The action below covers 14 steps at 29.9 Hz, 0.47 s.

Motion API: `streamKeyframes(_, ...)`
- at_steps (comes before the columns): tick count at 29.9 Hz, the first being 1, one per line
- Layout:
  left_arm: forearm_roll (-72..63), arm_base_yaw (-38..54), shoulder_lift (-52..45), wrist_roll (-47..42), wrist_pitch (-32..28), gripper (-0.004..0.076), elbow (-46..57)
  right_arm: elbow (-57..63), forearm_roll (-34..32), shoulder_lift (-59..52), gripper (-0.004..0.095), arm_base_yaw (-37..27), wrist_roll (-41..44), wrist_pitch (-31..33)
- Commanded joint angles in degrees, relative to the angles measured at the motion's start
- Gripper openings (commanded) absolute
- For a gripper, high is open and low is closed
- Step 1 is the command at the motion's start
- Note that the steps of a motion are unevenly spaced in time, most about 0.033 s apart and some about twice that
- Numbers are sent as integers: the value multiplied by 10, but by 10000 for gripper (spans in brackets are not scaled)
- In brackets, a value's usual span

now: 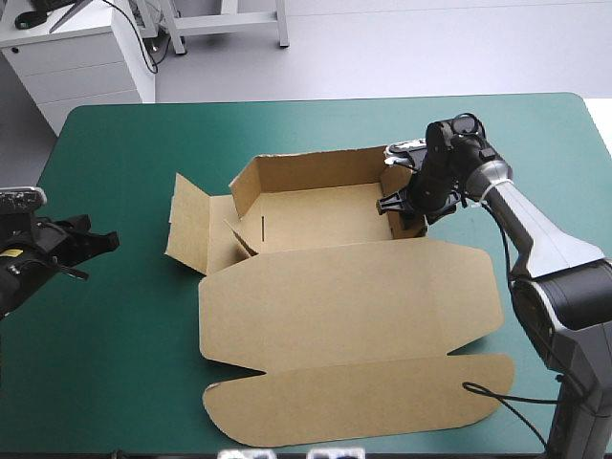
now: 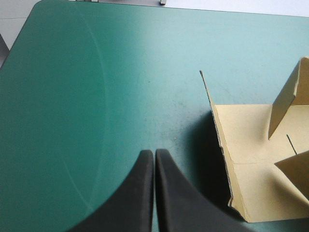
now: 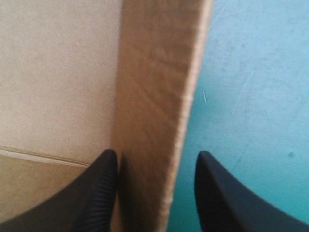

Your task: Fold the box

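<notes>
Box (image 1: pixel 344 287): mid-table, far and right walls raised, lid flat toward 6 o'clock.
Right gripper (image 3: pixel 157 158): 2 o'clock, arm reaching inward, fingers apart astride the right wall.
Left gripper (image 2: pixel 154 153): 9 o'clock, fingers pressed together, clear of the box.

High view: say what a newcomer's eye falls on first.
The brown box, half-formed in the middle of the teal-green cover: far wall raised, big lid panel flat toward the near edge. Next, the right gripper, fingers open astride the box's right wall. The left gripper hangs shut near the left edge, apart from the box.
</notes>
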Motion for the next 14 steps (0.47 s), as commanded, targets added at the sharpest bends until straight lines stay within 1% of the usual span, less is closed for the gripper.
streamKeyframes(1,-17,0,-6,-3,-34,-8,-15,-13,-2,-17,132,-1,-22,7)
streamKeyframes(2,-17,0,-6,-3,-34,-8,-15,-13,-2,-16,11,-1,-23,7)
streamKeyframes(3,-17,0,-6,-3,-34,-8,-15,-13,-2,-16,-13,-1,-23,7)
streamKeyframes(7,-17,0,-6,-3,-33,-8,-15,-37,-2,-24,-19,-1,-25,7)
streamKeyframes(14,-5,0,-5,-3,-30,-8,-15,-60,-8,-78,-19,-11,-38,9)
